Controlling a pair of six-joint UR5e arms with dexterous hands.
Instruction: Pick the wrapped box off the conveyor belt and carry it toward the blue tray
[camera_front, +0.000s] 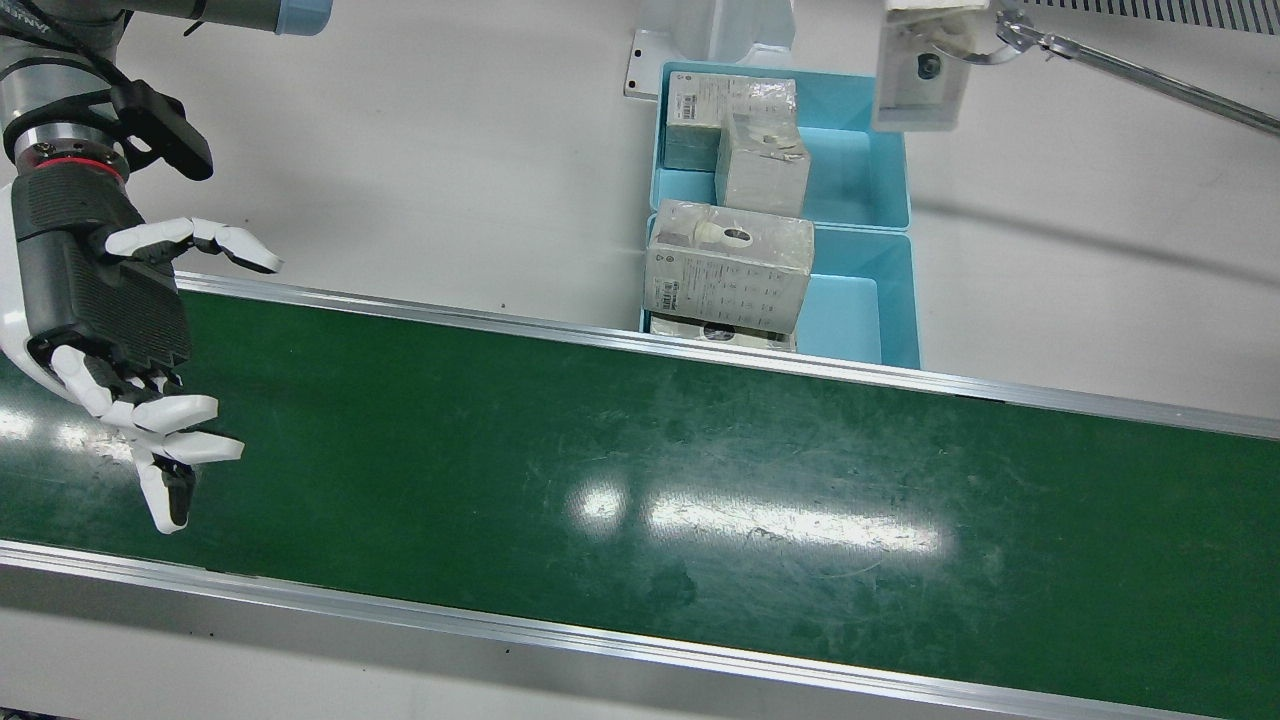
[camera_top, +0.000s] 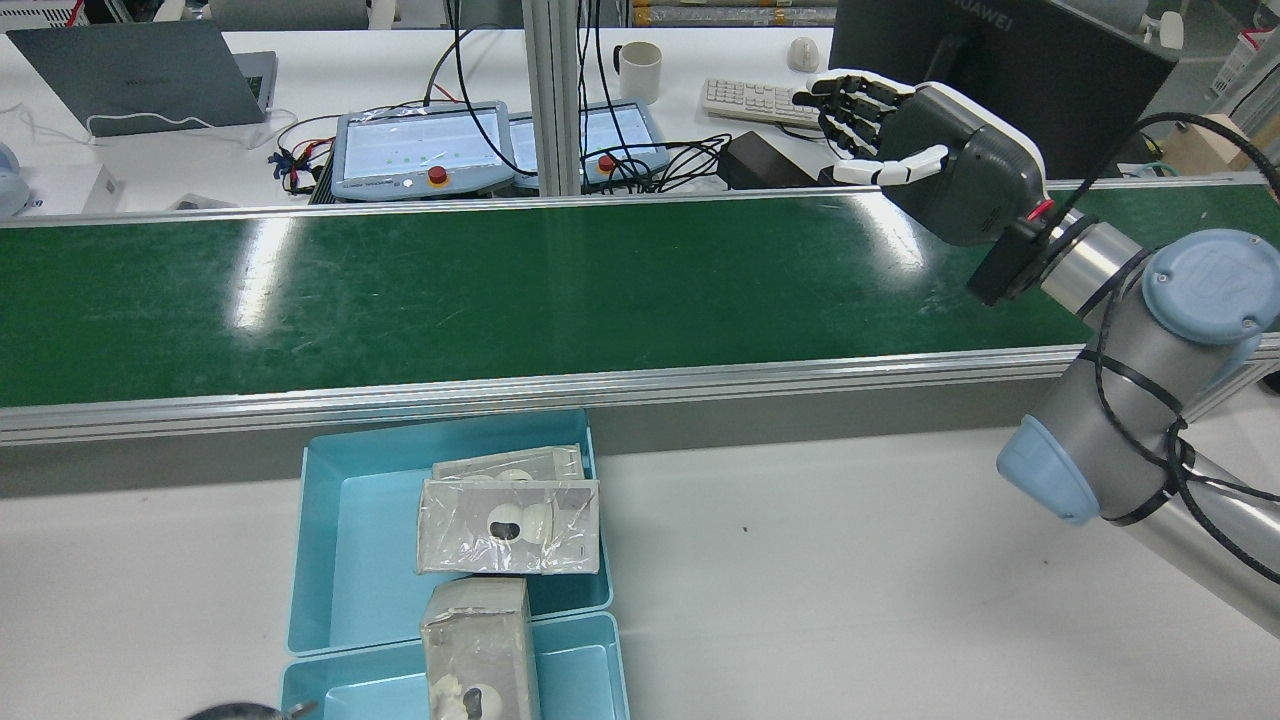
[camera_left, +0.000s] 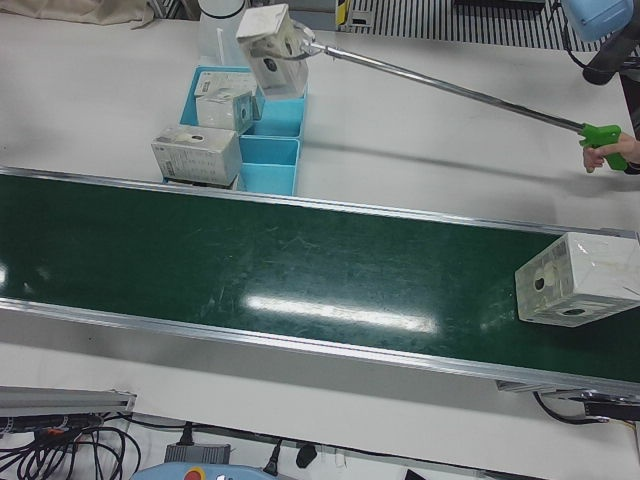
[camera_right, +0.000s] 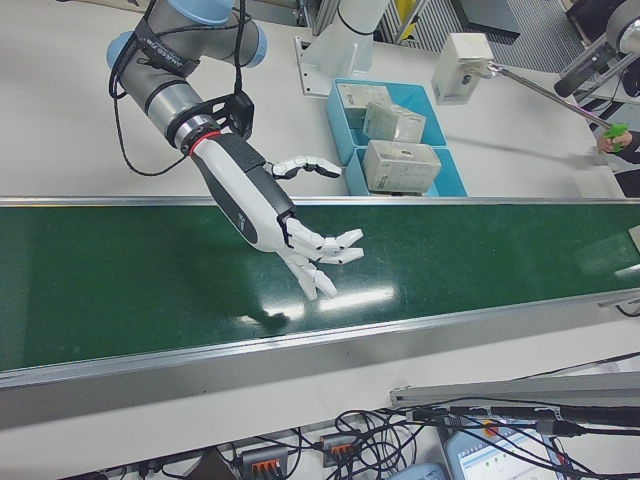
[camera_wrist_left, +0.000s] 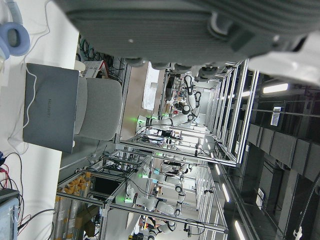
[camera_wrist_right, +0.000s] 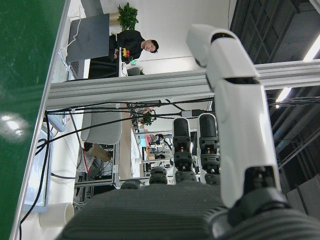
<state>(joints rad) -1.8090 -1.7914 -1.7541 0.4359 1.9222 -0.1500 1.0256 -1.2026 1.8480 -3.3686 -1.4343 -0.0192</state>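
While the wrapped box (camera_left: 577, 279) sits at the far end of the conveyor belt (camera_left: 250, 270), well apart from my right hand (camera_right: 262, 205), I hold that hand over the belt, fingers spread, empty. Left hand: only the palm and thumb base show, can't tell. Risk: I close late or off-centre, slick wrap slips. Blue tray (camera_front: 865, 195) already crowded.

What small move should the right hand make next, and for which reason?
Probably it should wait, open, above the belt. The right hand hovers with fingers spread over the conveyor belt, holding nothing. The wrapped box lies far away at the belt's other end, out of reach; the belt will likely bring it nearer.
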